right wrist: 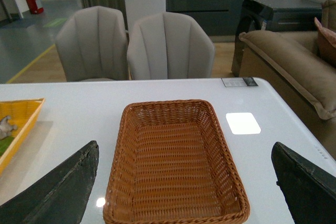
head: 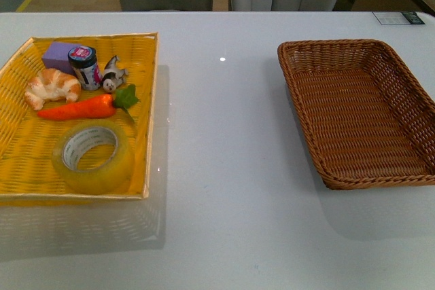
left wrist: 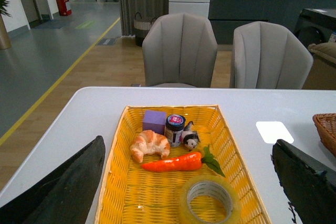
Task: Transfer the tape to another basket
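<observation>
Front view: the yellow tray (head: 20,147) sits on the left of the white table (head: 224,134). In the tray's far left part lies a purple block (head: 58,52), with a croissant (head: 51,87) just in front of it. A small dark jar (head: 85,67) stands upright beside the block, nearer the tray's middle. A little black-and-white figurine (head: 113,76), possibly an animal though too small to tell, leans just right of the jar. A carrot (head: 78,108) lies across the tray's middle, its green top toward the tray's right wall. The tape (head: 102,174) lies flat, hole up, in the tray's near part, close to its right wall and just in front of the carrot. Nothing grips it. The basket (head: 360,120) stands well apart from the tray, to its right, and holds nothing. Neither arm shows in this view.

Left wrist view: the left gripper (left wrist: 188,141) hangs above the tray's near end. Its two dark fingers (left wrist: 68,187) are spread wide, one outside each long wall of the tray, and hold nothing. The tape lies low between them in the tray.

Right wrist view: the right gripper (right wrist: 185,145) is away from the tray, over the basket's near end. Its fingers (right wrist: 63,187) are also spread wide with nothing between them. Only a corner of the tray shows at the edge.
</observation>
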Controlling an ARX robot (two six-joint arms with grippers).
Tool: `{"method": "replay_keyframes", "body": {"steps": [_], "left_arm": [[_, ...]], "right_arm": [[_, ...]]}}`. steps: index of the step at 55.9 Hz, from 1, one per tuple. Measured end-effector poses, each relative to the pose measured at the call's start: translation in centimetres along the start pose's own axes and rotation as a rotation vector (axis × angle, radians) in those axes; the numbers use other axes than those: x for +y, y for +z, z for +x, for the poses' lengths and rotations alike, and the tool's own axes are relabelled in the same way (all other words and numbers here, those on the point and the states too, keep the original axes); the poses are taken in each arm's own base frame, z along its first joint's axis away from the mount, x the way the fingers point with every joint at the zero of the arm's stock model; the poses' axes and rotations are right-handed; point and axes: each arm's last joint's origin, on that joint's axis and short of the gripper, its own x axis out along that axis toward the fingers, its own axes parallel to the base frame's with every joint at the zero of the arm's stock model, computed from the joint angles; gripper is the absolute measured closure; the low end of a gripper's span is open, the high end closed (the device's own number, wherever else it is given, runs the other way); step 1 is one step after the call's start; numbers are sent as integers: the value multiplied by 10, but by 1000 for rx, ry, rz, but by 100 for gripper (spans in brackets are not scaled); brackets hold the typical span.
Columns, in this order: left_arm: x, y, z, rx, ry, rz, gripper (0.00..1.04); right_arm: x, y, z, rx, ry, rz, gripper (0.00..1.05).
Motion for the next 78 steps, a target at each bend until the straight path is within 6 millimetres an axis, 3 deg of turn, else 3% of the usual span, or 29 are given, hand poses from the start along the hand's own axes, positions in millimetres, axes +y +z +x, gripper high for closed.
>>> {"method": "replay_keyframes", "body": {"steps": [2,11,20,25,29,33,37,52,78], "left_arm": [[-1,7,6,65,8,-100,9],[-4,35,36,46,-6,-178,9],[-3,43,91,52,-27,-198,9],[-1,25,138,135,-9,-156,9],[1,8,158,203,3,-127,9],[7,-26,184,316,29,-85,9],[10,-47,199,388,37,-59,9],[13,-89,234,509,46,7,9],[12,-112,268,572,51,91,9]], "right_arm": [[0,0,0,0,2,0,9],[0,0,0,0,2,0,9],[0,0,0,0,1,0,9],[0,0,0,0,1,0,9],[0,0,0,0,1,0,9],[0,0,0,0,1,0,9],[0,0,0,0,1,0,9],[0,0,0,0,1,0,9],[0,0,0,0,2,0,9]]}}
